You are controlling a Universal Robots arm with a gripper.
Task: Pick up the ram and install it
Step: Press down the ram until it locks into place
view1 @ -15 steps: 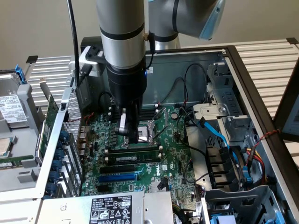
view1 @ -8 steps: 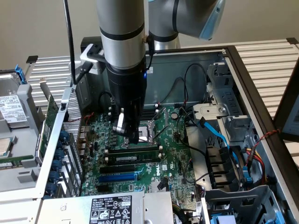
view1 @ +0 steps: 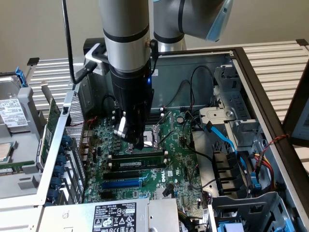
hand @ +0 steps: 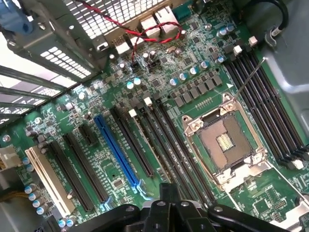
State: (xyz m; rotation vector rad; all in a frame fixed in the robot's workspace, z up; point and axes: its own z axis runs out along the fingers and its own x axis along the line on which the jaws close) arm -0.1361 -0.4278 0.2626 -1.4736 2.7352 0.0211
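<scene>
Even indoor light, soft shadows, slight blur

Silver arm (view1: 124, 19), black wrist, pale-blue joint cap, black cable, possibly metal-tipped tool (view1: 129, 135).

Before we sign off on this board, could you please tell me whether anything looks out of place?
Nothing looks spilled or broken. The CPU socket is bare, and its thin lever angles out over the neighbouring slots instead of being latched down. A red wire loops loose near the rear ports. The ram lies level along its slot.
</scene>
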